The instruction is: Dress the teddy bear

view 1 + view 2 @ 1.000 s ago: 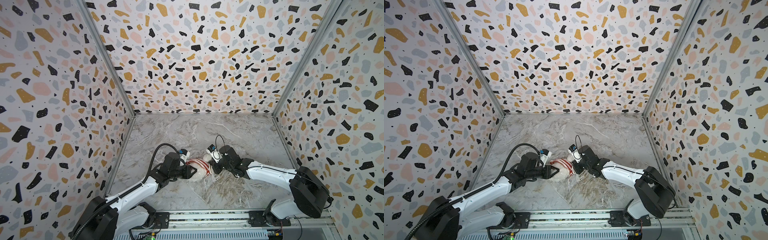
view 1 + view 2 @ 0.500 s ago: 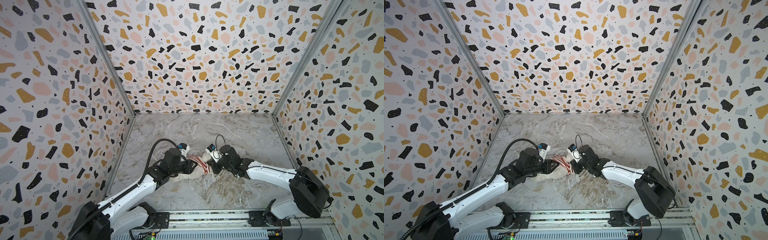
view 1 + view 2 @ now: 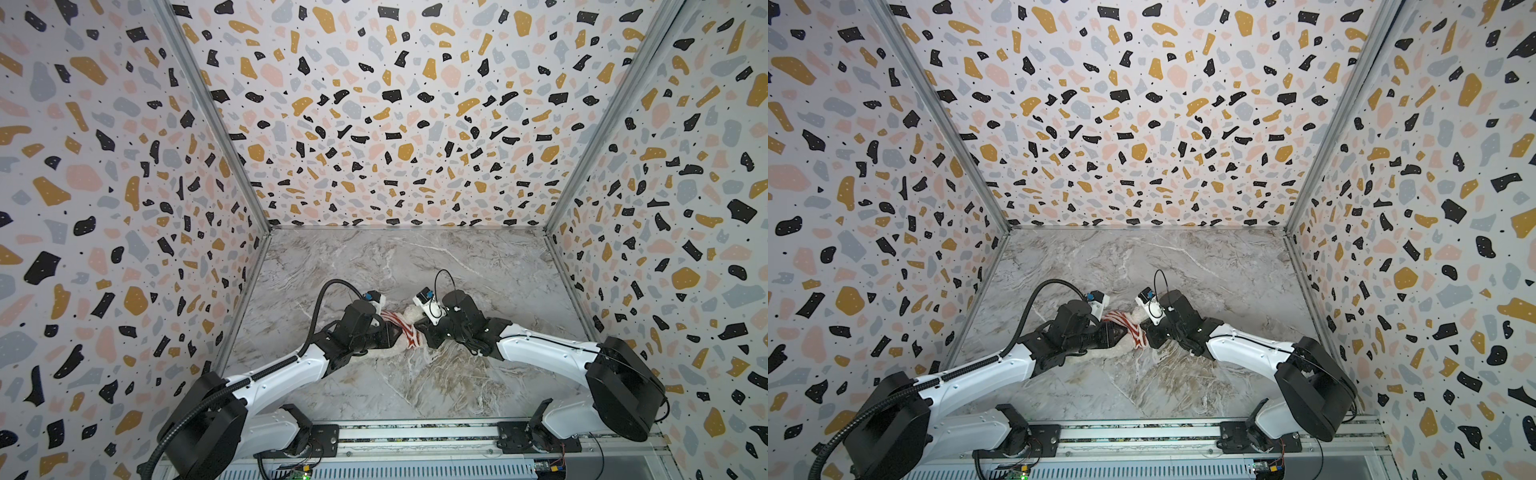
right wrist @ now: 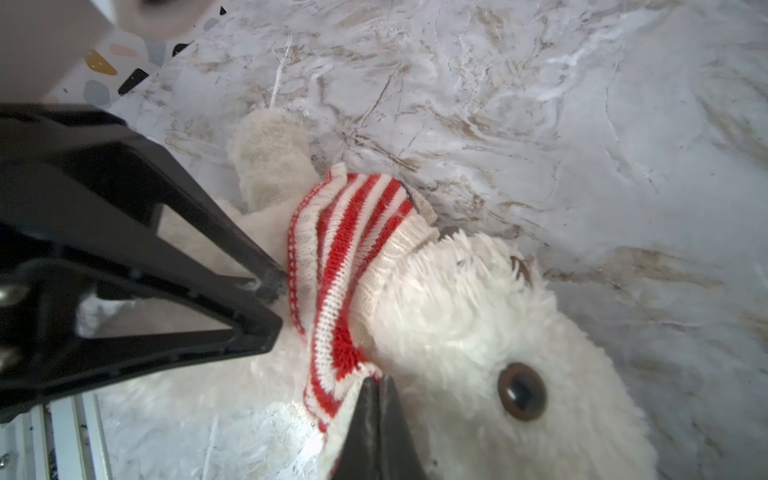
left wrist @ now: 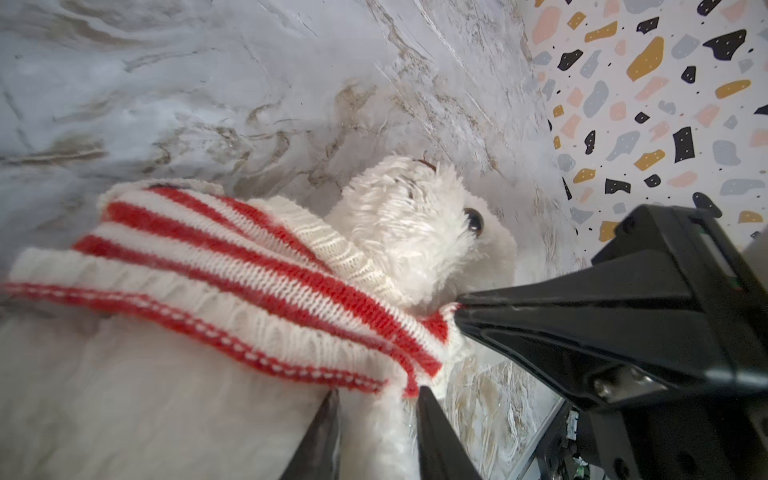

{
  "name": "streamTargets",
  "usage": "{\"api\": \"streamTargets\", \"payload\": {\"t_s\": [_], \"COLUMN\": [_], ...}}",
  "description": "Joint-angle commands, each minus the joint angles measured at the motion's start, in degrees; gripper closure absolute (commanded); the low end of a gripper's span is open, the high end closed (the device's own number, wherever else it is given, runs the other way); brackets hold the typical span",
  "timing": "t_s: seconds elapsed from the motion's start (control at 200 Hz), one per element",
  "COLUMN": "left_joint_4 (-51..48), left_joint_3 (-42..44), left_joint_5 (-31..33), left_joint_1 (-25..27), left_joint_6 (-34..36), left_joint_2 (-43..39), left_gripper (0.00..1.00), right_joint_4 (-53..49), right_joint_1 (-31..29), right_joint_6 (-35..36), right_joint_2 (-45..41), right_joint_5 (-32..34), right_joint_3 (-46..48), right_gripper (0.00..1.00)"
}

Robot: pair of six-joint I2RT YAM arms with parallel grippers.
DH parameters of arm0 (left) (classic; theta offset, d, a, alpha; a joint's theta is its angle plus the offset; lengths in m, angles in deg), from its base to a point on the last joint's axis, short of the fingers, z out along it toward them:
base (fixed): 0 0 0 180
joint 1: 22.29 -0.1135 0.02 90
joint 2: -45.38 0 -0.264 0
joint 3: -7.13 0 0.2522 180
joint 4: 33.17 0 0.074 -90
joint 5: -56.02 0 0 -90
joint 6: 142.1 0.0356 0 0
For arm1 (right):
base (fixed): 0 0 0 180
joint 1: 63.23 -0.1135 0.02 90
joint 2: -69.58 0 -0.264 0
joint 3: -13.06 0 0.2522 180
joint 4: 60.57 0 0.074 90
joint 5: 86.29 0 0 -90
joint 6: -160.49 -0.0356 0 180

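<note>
Near the middle of the marble floor [image 3: 415, 266], between the two arms, lies the teddy bear [image 3: 410, 312]. Its head is toward the far side and its body runs near and leftward beneath the left gripper [image 5: 377, 395]. The red-and-white striped sweater [image 5: 249, 266] is bunched like a collar round the neck, with the plush body bare beyond it. One stubby limb [image 4: 270, 166] also shows uncovered.

The right gripper [image 4: 377, 381] has its jaws together, pinching the sweater's hem close to the bear's eye [image 4: 521, 390]. The left gripper's jaws stand partly apart with white plush showing in the gap, not clamped on it, just beside the hem.

Key relation: the bear's long axis runs from the head, far, to the legs, near-left. The garment would therefore have to travel along that axis, away from the head and toward the left arm's side. The right gripper has the cloth, while the left gripper, nearer the body, is partly open by the hem, not anchoring the bear.

Judged stage: head through, torso and arms not yet covered.
</note>
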State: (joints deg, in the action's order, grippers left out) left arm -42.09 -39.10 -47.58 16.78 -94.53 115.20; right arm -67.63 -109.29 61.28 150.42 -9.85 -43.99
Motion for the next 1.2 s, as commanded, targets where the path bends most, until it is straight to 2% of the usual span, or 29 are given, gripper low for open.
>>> {"api": "streamTargets", "payload": {"t_s": [0.0, 0.355, 0.481, 0.821, 0.926, 1.091, 1.151, 1.196], "left_joint_4": [6.0, 13.5, 12.9, 13.6, 14.4, 14.1, 13.4, 12.8], "left_joint_3": [0.9, 3.8, 3.8, 3.8, 4.0, 4.1, 4.2, 4.2], "left_joint_5": [1.6, 2.1, 2.9, 0.1, -0.5, -1.0, -1.0, -0.9], "left_joint_1": [0.0, -3.3, -4.5, -7.4, -7.5, -7.5, -7.6, -7.6], "left_joint_6": [-3.1, -9.8, -9.9, -9.0, -8.8, -8.6, -6.5, -5.9], "left_joint_2": [1.2, 2.2, 1.7, 3.0, 3.9, 4.2, 3.8, 3.6], "left_gripper": [0.68, 0.71, 0.71, 0.7, 0.76, 0.92, 0.98, 1.0], "right_joint_4": [1.1, 2.1, 2.2, 3.7, 3.9, 3.4, 2.8, 2.2], "right_joint_1": [0.0, 0.0, 0.0, -3.8, -3.9, -4.0, -3.9, -3.6], "right_joint_6": [-1.4, -2.0, -2.2, -5.0, -5.2, -5.2, -5.0, -4.8], "right_joint_2": [-3.0, -3.6, -4.0, -5.8, -5.4, -5.6, -5.7, -5.8], "right_joint_5": [-1.1, -1.3, -1.8, -2.2, -2.3, -1.4, -0.5, 0.3], "right_joint_3": [0.8, 2.0, 1.8, 1.1, 1.4, 1.3, 1.4, 1.4], "right_gripper": [1.0, 1.0, 1.0, 1.0, 1.0, 1.0, 1.0, 1.0]}}
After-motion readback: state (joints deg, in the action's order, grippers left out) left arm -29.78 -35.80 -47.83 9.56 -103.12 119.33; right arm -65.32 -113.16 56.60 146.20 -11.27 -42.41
